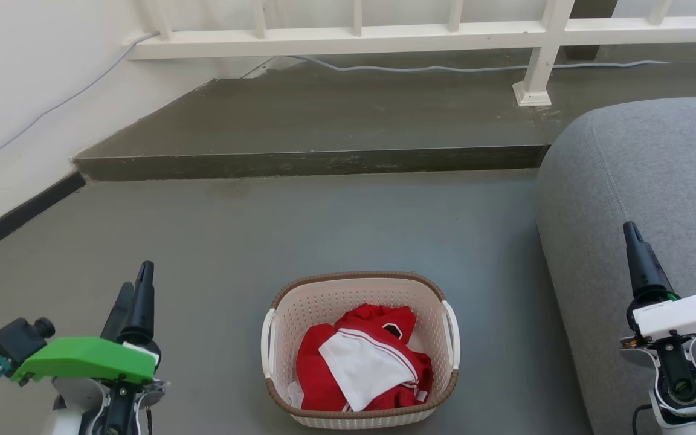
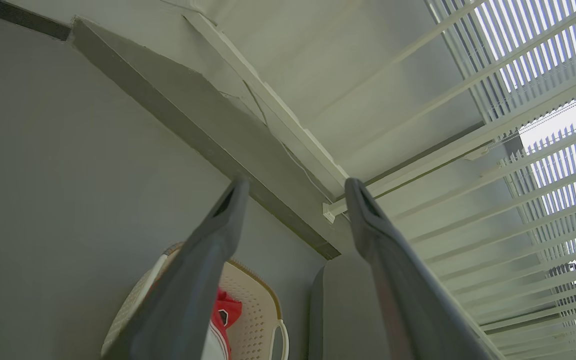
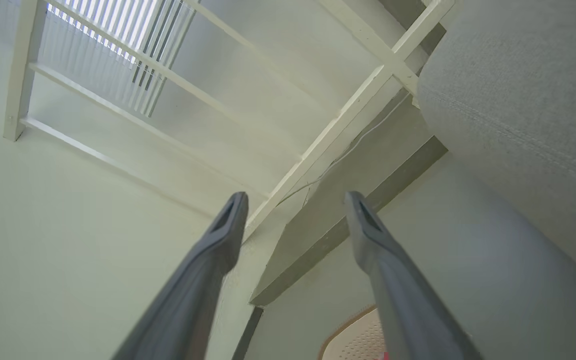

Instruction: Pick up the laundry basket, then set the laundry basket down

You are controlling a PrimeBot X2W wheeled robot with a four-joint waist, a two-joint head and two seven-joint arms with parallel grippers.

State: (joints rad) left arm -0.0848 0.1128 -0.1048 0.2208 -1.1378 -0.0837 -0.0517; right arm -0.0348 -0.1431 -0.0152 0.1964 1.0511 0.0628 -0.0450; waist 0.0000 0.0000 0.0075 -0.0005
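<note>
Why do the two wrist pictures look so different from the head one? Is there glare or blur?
Head view: soft, even light, sharp on the basket, no hard shadows. Left wrist view: greenish cast, daylight through the slats blown out white, the left gripper looming large and soft toward the bottom edge. Right wrist view: same cast, bright slats, the right gripper likewise soft.

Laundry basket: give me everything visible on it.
The laundry basket is small, rounded-rectangular, cream and plastic-looking, with perforated walls, a brown woven-look rim and base trim, and white side handles. It sits upright on the grey floor, low in the middle of the head view, holding red and white clothing. The left gripper and right gripper are open, off to either side, not touching it. The grey sofa stands apart on the robot's right.
</note>
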